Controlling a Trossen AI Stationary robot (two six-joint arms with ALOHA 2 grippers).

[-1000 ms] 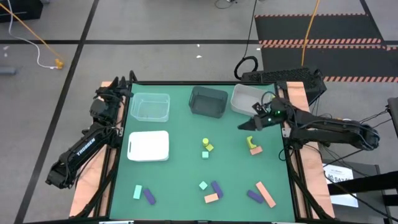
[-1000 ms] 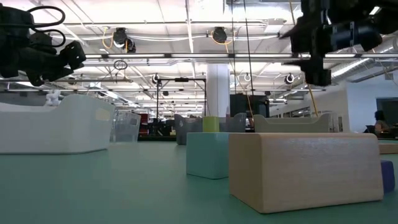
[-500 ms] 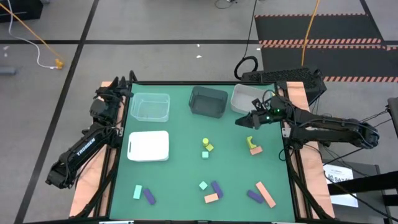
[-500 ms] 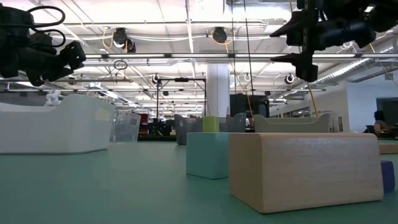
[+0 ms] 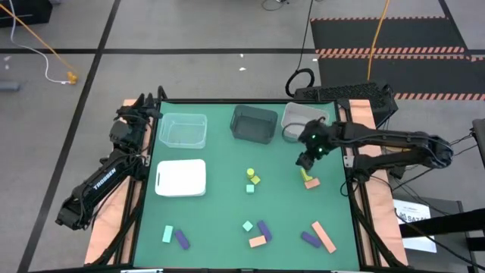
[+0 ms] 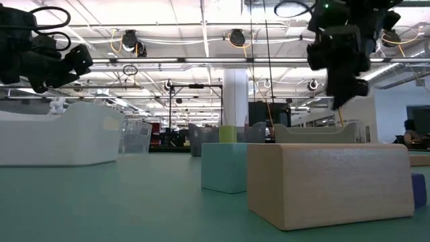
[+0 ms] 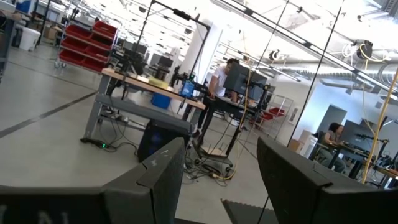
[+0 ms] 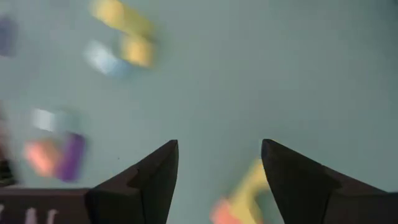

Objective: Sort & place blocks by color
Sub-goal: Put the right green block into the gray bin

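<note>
Right wrist view: blocks blurred; yellow-green block (image 8: 249, 186) partly hidden behind one finger (image 8: 298, 180), cut off at frame edge. Right end effector (image 5: 305, 161) half open, moving well above this block (image 5: 305, 174), whose long axis cannot be told. Left end effector (image 5: 144, 108) parked off the surface, fingers apart.

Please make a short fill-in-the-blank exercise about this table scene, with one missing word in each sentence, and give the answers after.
1. The right hand moves above a yellow-green block, and its fingers are ____.
2. The deep white bin lies in front of the ____ bin.
3. The left hand waits at the table's far ____ corner.
4. Under the yellow-green block lies a ____ block.

Answers: open; clear; left; salmon-orange
</note>
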